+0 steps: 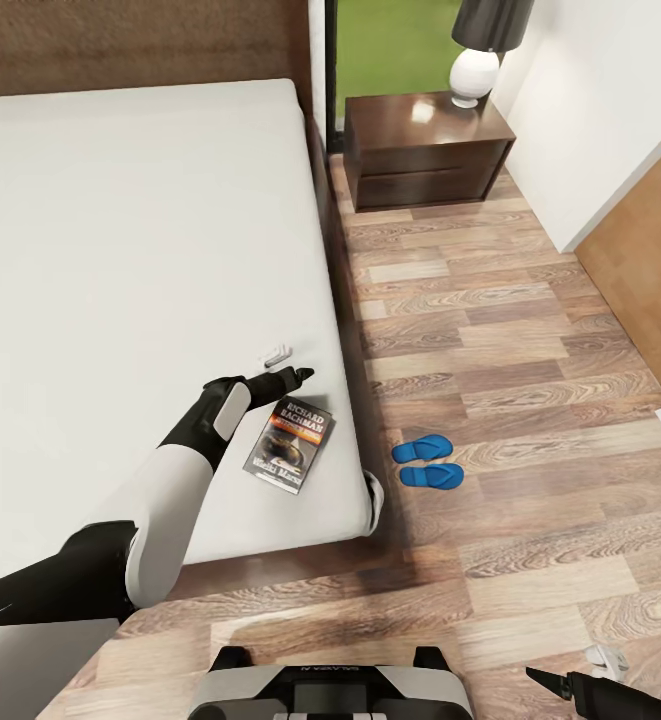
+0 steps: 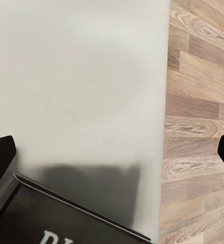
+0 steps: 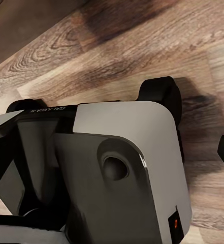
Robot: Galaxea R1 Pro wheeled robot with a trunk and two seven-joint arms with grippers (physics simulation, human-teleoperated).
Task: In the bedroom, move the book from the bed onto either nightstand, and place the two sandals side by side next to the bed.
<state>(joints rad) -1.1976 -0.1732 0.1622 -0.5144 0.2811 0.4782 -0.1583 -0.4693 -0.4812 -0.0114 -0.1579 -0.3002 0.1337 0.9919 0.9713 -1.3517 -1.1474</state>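
The book lies flat on the white mattress of the bed, close to the near right corner, cover up. My left gripper hovers just beyond the book's far edge, open, with nothing between its fingers. In the left wrist view the book's dark corner lies below the spread fingertips. The two blue sandals lie side by side on the floor beside the bed. The nightstand stands at the head of the bed. My right gripper hangs low at the near right, open.
A lamp with a dark shade stands on the nightstand. A white wall and a light wooden door border the plank floor on the right. My own base sits on the floor near the bed's foot.
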